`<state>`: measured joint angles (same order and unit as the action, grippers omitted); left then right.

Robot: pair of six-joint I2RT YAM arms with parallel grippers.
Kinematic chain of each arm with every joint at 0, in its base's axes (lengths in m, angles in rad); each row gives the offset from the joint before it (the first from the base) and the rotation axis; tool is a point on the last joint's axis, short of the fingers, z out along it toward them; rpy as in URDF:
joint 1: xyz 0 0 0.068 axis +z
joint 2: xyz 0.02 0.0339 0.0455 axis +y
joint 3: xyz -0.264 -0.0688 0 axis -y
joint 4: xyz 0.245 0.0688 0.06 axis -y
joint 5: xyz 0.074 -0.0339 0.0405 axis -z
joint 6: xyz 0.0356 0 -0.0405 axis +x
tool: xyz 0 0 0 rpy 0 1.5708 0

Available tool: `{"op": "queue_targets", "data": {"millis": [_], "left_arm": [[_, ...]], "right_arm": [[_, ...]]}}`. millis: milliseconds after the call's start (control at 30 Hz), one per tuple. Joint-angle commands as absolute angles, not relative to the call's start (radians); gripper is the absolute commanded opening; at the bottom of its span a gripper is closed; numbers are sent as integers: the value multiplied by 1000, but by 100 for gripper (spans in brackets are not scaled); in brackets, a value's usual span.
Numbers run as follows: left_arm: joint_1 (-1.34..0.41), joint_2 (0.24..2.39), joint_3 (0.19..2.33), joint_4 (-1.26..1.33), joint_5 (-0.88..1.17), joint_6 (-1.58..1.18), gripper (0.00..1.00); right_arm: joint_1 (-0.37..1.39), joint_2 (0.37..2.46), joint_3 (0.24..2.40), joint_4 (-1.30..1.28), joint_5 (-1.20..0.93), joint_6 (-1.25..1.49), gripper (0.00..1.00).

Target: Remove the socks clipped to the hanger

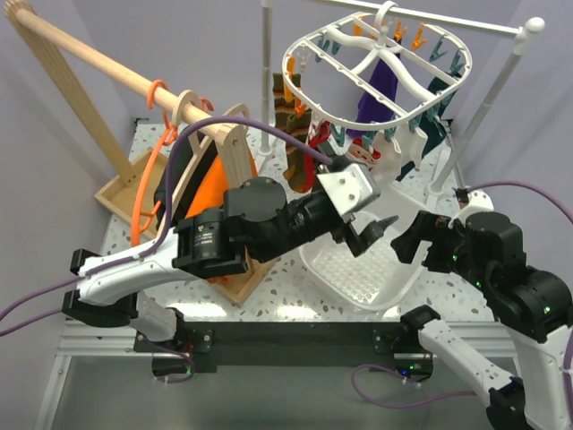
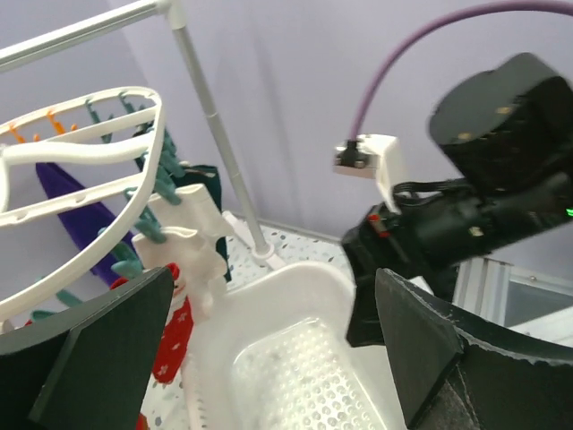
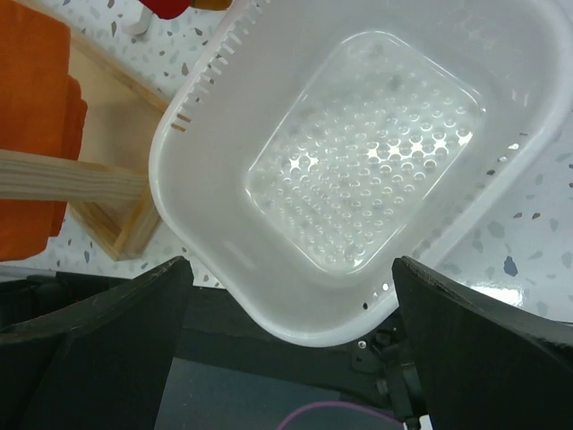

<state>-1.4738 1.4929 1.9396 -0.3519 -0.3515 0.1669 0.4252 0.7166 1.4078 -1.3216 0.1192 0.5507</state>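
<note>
White oval hanger (image 1: 309, 100) hangs from a rail (image 1: 466, 25) at the far right, with socks (image 1: 383, 90) clipped beneath it. A white basket (image 1: 315, 265) sits just below, likely to catch them. The left gripper (image 1: 376, 235) and right gripper (image 1: 412, 240) hover over the basket. All jaws are wide and empty, apparently poised to reach up.

One large white plastic oval clip hanger (image 2: 72, 159), at least four small soft socks (image 1: 383, 85), one white perforated plastic basket (image 3: 224, 125), two black claws, left claw (image 1: 376, 235), right claw (image 1: 410, 240).
</note>
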Motion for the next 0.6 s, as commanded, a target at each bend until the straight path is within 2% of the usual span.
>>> {"op": "queue_targets", "data": {"millis": [0, 200, 367, 567], "left_arm": [[-1447, 1509, 1996, -386, -342, 71, 100], [-1439, 1581, 2072, -451, -443, 67, 100], [-1431, 1640, 2141, -477, -534, 80, 99], [-1425, 1684, 2197, -509, -705, 110, 93]], "right_arm": [[423, 689, 1364, -1301, 155, 574, 99], [423, 673, 1338, -1232, 189, 565, 99], [423, 614, 1226, -1039, 232, 564, 99], [422, 728, 1181, -852, 273, 536, 99]]}}
